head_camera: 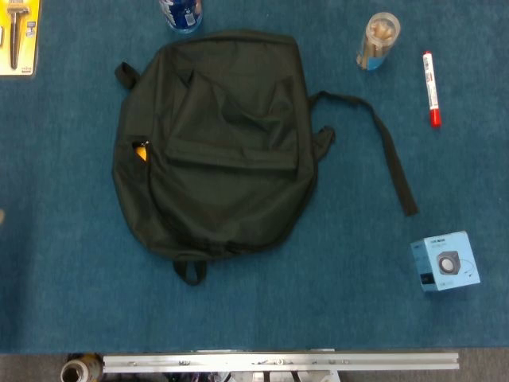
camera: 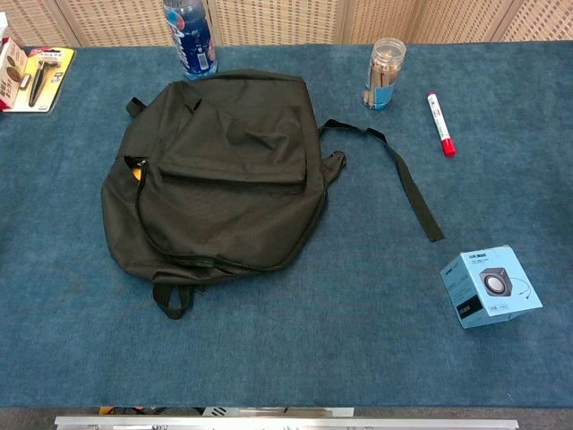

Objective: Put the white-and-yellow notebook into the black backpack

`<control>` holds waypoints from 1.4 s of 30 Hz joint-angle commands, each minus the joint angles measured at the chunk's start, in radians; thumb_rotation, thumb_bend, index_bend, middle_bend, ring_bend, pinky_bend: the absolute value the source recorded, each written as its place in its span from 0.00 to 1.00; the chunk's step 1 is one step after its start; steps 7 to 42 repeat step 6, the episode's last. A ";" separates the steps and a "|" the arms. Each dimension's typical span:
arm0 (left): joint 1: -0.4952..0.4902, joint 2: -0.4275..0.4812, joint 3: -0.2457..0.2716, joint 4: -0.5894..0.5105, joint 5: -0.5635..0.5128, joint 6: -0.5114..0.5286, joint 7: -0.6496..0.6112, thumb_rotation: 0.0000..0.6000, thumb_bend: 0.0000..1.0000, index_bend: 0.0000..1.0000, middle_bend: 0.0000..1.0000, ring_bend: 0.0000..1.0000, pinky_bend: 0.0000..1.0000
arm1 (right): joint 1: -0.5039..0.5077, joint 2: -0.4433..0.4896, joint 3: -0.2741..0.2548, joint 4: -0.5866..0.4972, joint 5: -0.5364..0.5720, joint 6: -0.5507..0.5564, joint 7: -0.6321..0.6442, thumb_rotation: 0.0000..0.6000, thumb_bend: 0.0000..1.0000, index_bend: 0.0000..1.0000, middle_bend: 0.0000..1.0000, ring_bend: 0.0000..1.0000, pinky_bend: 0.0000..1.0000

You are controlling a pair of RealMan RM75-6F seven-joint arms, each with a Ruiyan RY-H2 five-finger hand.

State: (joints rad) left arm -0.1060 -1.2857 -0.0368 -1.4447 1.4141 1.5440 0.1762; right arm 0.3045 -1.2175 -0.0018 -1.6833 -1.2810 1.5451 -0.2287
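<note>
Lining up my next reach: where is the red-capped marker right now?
The marker lies flat on the blue table at upper right in both views, just right of the clear jar and beyond the backpack strap.

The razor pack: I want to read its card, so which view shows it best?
The chest view: the razor pack lies whole at the table's far left edge, beside a box that the frame cuts off. The head view shows the razor pack cropped at the top left corner. Its print is too small to read in either.
</note>
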 commanded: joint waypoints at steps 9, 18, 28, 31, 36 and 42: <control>0.036 0.017 -0.005 -0.034 -0.030 0.005 -0.001 1.00 0.03 0.42 0.49 0.45 0.52 | -0.053 -0.009 0.009 0.032 -0.047 0.015 0.035 1.00 0.44 0.56 0.57 0.43 0.57; 0.036 0.017 -0.005 -0.034 -0.030 0.005 -0.001 1.00 0.03 0.42 0.49 0.45 0.52 | -0.053 -0.009 0.009 0.032 -0.047 0.015 0.035 1.00 0.44 0.56 0.57 0.43 0.57; 0.036 0.017 -0.005 -0.034 -0.030 0.005 -0.001 1.00 0.03 0.42 0.49 0.45 0.52 | -0.053 -0.009 0.009 0.032 -0.047 0.015 0.035 1.00 0.44 0.56 0.57 0.43 0.57; 0.036 0.017 -0.005 -0.034 -0.030 0.005 -0.001 1.00 0.03 0.42 0.49 0.45 0.52 | -0.053 -0.009 0.009 0.032 -0.047 0.015 0.035 1.00 0.44 0.56 0.57 0.43 0.57; 0.036 0.017 -0.005 -0.034 -0.030 0.005 -0.001 1.00 0.03 0.42 0.49 0.45 0.52 | -0.053 -0.009 0.009 0.032 -0.047 0.015 0.035 1.00 0.44 0.56 0.57 0.43 0.57; 0.036 0.017 -0.005 -0.034 -0.030 0.005 -0.001 1.00 0.03 0.42 0.49 0.45 0.52 | -0.053 -0.009 0.009 0.032 -0.047 0.015 0.035 1.00 0.44 0.56 0.57 0.43 0.57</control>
